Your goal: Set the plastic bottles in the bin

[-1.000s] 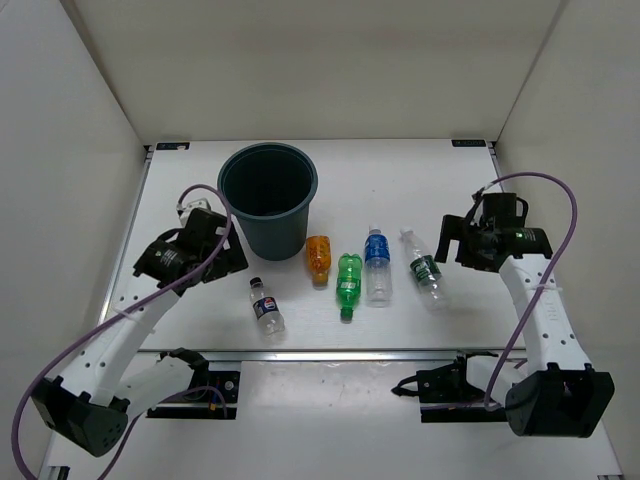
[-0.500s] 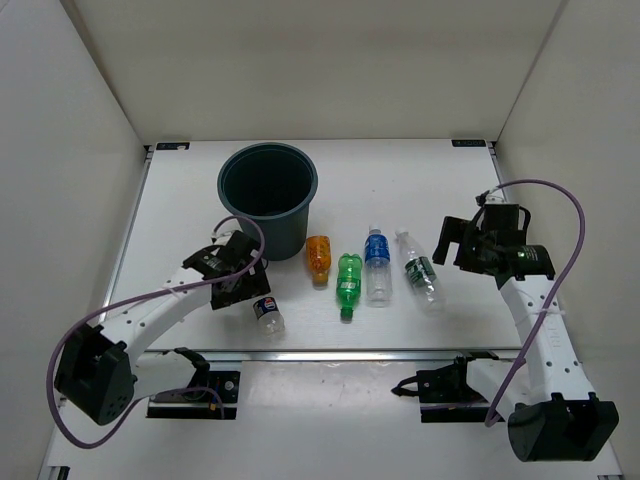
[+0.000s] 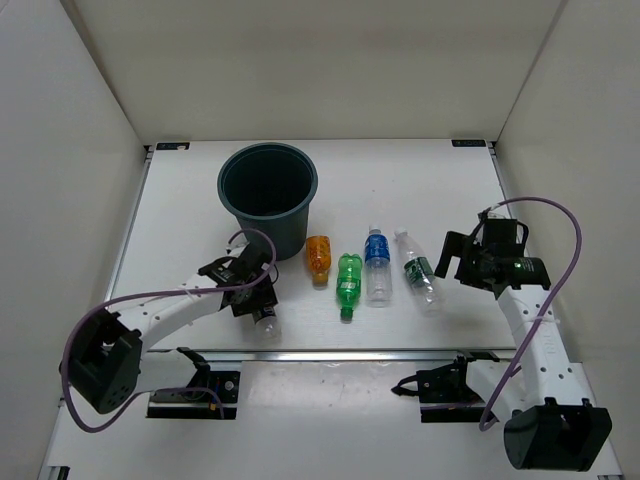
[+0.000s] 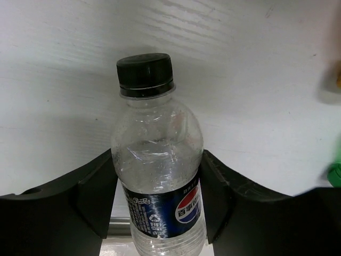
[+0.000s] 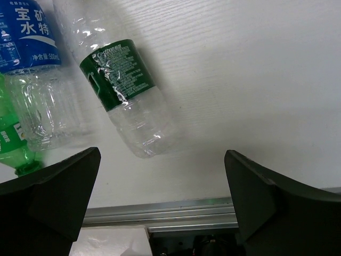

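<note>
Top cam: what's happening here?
The left end effector is shut on the cola bottle, which lies on the table near the bin. The right end effector is open, hovering over the base end of the green-label clear bottle without touching it. The orange bottle, green bottle and blue-label bottle lie in a row between them. No bottle shows in the bin.

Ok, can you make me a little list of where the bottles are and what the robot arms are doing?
bin: upright, near the back of the table
cola bottle: lying in front of the bin
left jaws: shut on the cola bottle
right jaws: open, over the green-label bottle, holding nothing
row right of the bin: orange bottle, green bottle, blue-label bottle, green-label bottle, all lying down
bottles in bin: none
</note>
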